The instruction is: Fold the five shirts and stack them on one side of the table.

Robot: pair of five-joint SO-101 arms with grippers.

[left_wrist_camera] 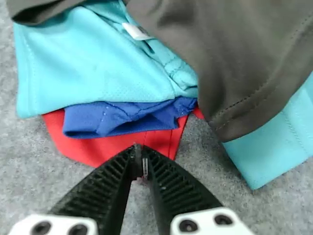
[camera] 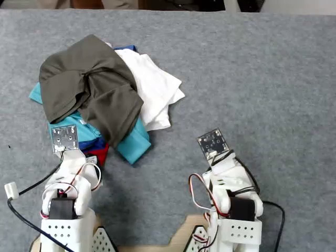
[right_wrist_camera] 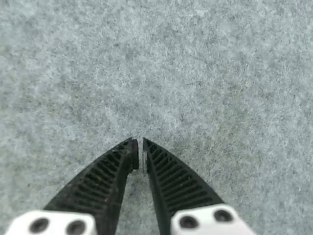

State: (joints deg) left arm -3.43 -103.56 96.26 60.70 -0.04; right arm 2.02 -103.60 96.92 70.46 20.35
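The left arm's black ribbed pincer (left_wrist_camera: 138, 152) has its two jaws pressed together, with nothing visibly caught between them. Its tips sit at the near hem of a flat red shirt (left_wrist_camera: 111, 146), the lowest layer of the heap of shirts; whether they touch the cloth cannot be told. The right arm's matching pincer (right_wrist_camera: 139, 147) is also closed, with only a hairline slit at the tips. It is over bare grey felt table covering (camera: 262, 79), well apart from the heap.

The felt spans the whole table, and a pale wooden base board (camera: 181, 240) lies between the two arm mounts.

The high view takes in the whole heap. A crumpled olive-brown shirt (camera: 89, 84) lies on top, a white cotton shirt (camera: 157, 92) spreads out beside it, and a turquoise mesh shirt (camera: 132, 143) pokes out underneath. The left wrist view shows the layering at the heap's near edge: a royal-blue shirt (left_wrist_camera: 122, 117) is sandwiched between turquoise above and red below.
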